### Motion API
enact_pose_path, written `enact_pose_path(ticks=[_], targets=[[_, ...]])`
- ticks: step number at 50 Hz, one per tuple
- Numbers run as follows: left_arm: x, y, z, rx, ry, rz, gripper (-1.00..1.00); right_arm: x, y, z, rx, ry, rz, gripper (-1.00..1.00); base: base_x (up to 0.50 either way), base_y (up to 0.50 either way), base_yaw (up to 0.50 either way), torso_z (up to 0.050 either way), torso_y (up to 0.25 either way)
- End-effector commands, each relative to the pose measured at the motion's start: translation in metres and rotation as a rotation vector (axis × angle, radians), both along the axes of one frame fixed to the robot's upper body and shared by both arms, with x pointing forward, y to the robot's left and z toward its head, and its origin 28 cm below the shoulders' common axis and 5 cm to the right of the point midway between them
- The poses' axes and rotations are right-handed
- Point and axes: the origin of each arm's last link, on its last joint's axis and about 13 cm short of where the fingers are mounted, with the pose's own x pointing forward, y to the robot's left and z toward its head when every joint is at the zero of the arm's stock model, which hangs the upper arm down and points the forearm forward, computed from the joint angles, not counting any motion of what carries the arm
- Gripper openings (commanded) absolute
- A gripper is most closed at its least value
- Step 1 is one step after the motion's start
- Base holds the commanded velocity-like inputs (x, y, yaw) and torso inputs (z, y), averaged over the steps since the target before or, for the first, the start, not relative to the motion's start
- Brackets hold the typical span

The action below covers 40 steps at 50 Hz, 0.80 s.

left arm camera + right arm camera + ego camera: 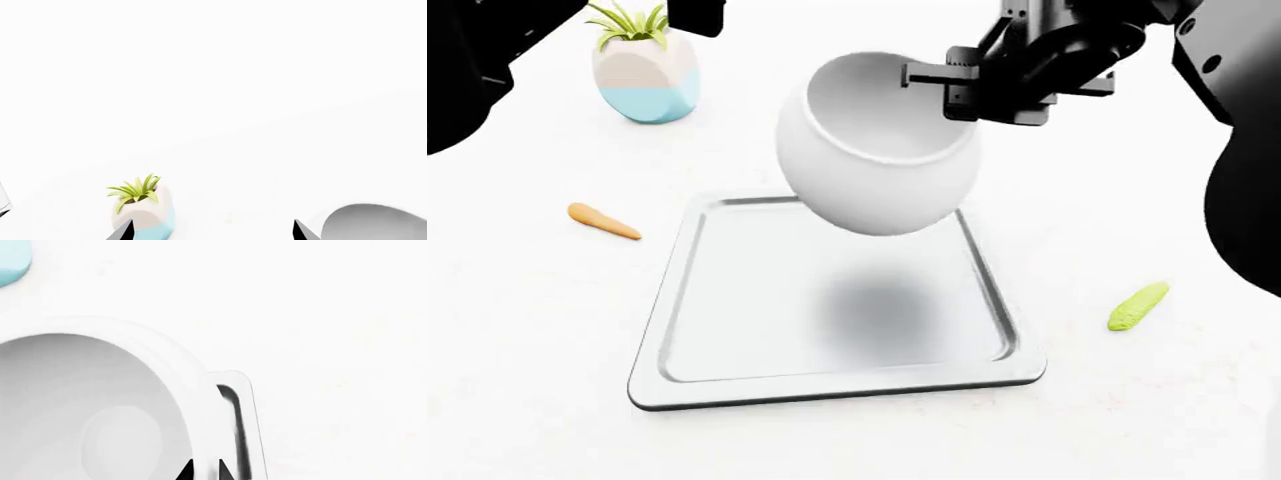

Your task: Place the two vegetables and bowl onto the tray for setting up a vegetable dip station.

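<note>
The white bowl (878, 160) hangs tilted in the air above the silver tray (694, 330) and casts a shadow on it. My right gripper (941, 85) is shut on the bowl's rim. The right wrist view shows its tips (207, 470) pinching the wall of the bowl (100, 405), with the tray's rim (243, 410) below. The orange carrot (603, 221) lies on the table left of the tray. To the tray's right lies the yellow-green cucumber piece (1137, 306). My left gripper (212, 232) is open and empty, with the bowl (380, 222) off to one side.
A white-and-blue pot with a green plant (645, 68) stands at the back left, beyond the carrot. It also shows in the left wrist view as the pot (143, 212) close to one fingertip. My dark arms fill the upper corners of the head view.
</note>
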Motion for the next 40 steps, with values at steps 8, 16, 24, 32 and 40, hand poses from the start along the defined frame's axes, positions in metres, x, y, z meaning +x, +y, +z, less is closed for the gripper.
enact_pose_path(ticks=[8,16,24,32,40], targets=[[-0.002,-0.002,0.000,0.007,-0.007,0.006,1.00,0.005,0.007,-0.022,-0.028,0.052,0.032,-1.00,0.00,0.00,0.00,0.000,0.000],[-0.002,0.002,-0.002,0.003,-0.002,0.016,1.00,0.006,0.014,-0.029,-0.040,0.069,0.068,-1.00,0.00,0.00,0.00,0.000,0.000],[-0.001,0.002,-0.003,-0.002,-0.006,0.016,1.00,0.007,0.015,-0.032,-0.023,0.069,0.073,-1.00,0.00,0.00,0.00,0.000,0.000],[-0.002,0.004,-0.003,0.002,-0.004,0.021,1.00,0.007,0.014,-0.035,-0.050,0.083,0.065,-1.00,0.00,0.00,0.00,0.000,0.000],[-0.006,0.007,-0.002,-0.002,-0.010,0.028,1.00,0.006,0.015,-0.033,-0.064,0.091,0.056,-1.00,0.00,0.00,0.00,0.000,0.000]])
